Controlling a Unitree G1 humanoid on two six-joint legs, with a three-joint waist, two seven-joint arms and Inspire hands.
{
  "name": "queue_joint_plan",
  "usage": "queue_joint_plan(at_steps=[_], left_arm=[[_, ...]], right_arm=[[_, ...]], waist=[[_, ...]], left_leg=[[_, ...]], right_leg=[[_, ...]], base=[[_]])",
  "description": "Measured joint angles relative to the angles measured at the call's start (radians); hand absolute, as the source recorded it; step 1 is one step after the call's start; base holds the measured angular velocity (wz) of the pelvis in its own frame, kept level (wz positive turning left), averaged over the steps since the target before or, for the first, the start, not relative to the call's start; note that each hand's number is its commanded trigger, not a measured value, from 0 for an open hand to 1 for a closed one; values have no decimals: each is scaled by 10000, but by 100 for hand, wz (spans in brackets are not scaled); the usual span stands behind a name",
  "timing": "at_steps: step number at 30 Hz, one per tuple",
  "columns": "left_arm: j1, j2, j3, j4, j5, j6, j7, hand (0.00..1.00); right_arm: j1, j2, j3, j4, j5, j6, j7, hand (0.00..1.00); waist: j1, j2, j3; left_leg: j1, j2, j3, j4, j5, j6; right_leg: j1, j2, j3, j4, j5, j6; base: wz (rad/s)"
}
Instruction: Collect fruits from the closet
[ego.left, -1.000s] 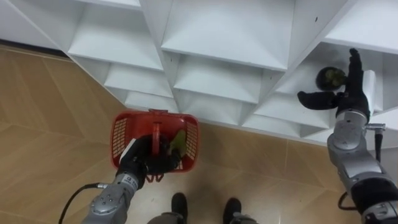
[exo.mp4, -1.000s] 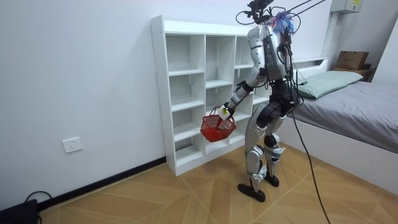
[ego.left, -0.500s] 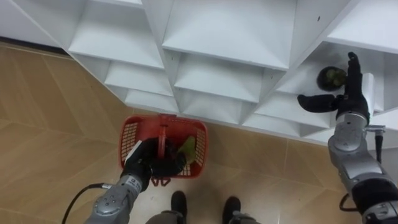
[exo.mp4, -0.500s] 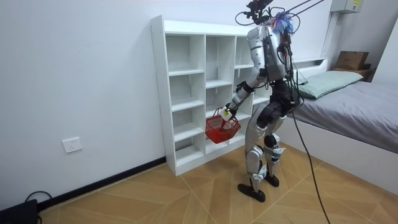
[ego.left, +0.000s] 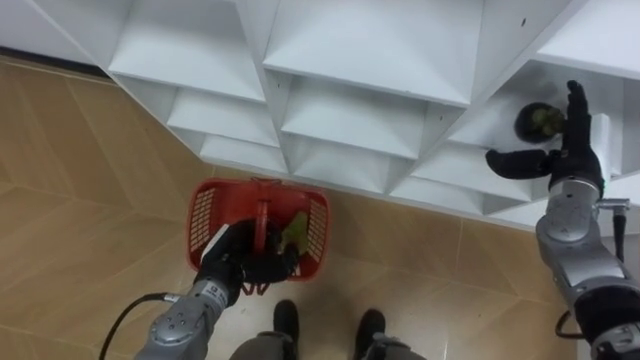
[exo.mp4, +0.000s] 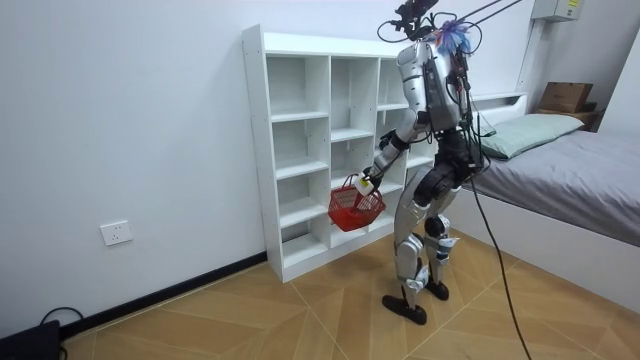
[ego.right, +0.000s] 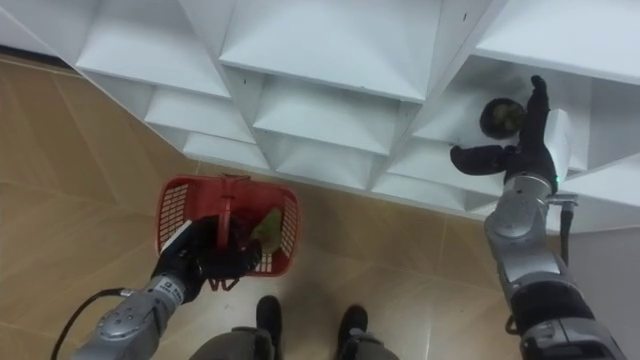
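Fingers (ego.left: 262, 268) of left hand (ego.left: 232, 262): curled round the handle of red basket (ego.left: 203, 215); yellow-green fruit (ego.left: 294, 230) lay inside, just right of those fingers; white closet (ego.left: 350, 60) stood beyond them; dark round fruit (ego.left: 541, 120) sat on a shelf, just left of the straight, spread fingers of right hand (ego.left: 572, 150), which held nothing; contact not discernible. Step judged: reaching for that fruit; next move called for closing round it, then carrying it to the basket.
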Motion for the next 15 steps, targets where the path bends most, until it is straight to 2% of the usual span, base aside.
queue_joint_plan(at_steps=[9, 15], left_arm=[[-91, 4, 0, 0, 1, -8, -363, 100], [-90, 16, -3, -1, 1, -7, -511, 100]], right_arm=[[-266, -1, 59, 0, -245, 0, 212, 0], [-266, -1, 140, 0, -246, 0, 364, 0]], waist=[[12, -166, -17], [10, -171, -18]], left_leg=[[-11, 5, -6, 135, 9, 15], [-5, 3, -21, 160, 31, 46]], right_leg=[[7, -31, -18, 128, -9, -14], [29, -50, -53, 161, -8, -17]], base=[[0], [1]])
